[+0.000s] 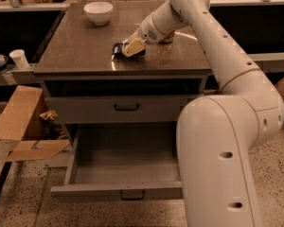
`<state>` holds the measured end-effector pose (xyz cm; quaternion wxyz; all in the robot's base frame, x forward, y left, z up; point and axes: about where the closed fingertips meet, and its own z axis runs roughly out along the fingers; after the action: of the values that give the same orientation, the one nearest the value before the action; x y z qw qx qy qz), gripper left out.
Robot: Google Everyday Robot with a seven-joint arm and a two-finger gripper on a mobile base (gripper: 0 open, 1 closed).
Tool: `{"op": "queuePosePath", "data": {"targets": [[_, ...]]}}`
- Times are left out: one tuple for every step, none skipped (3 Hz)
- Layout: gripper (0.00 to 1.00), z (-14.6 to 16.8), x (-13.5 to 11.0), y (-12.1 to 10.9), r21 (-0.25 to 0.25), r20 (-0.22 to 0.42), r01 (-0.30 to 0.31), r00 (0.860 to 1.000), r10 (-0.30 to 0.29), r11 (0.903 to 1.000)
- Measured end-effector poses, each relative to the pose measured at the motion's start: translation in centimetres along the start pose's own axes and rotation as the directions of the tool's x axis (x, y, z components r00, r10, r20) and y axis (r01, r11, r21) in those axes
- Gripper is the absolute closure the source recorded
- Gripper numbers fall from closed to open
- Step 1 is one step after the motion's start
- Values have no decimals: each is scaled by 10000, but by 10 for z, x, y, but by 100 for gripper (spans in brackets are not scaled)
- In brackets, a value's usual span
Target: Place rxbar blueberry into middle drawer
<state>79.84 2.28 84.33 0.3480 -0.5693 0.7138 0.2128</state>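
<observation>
The rxbar blueberry (117, 49), a dark navy wrapper, lies on the grey cabinet top (80, 51) near its middle. My gripper (130, 48) reaches down to it from the right, and its pale fingers (134, 45) are closed over the bar's middle, so both ends show. The bar is still at tabletop level. The middle drawer (118, 191) is the lower grey front with a small dark handle. It is pulled wide open below the tabletop, and its inside looks bare.
A white bowl (98, 12) stands at the back left of the top. A gold-brown can (168, 38) is mostly hidden behind my arm. The upper drawer (127, 109) is closed. A cardboard box (21, 122) and a white cup (20, 58) are at the left.
</observation>
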Motion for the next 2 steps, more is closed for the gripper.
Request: {"op": "queuePosePath", "data": {"targets": [[100, -26, -18, 15, 173, 358, 548, 9978, -554, 9983], [100, -48, -35, 48, -21, 813, 1006, 9917, -1001, 9949]]}}
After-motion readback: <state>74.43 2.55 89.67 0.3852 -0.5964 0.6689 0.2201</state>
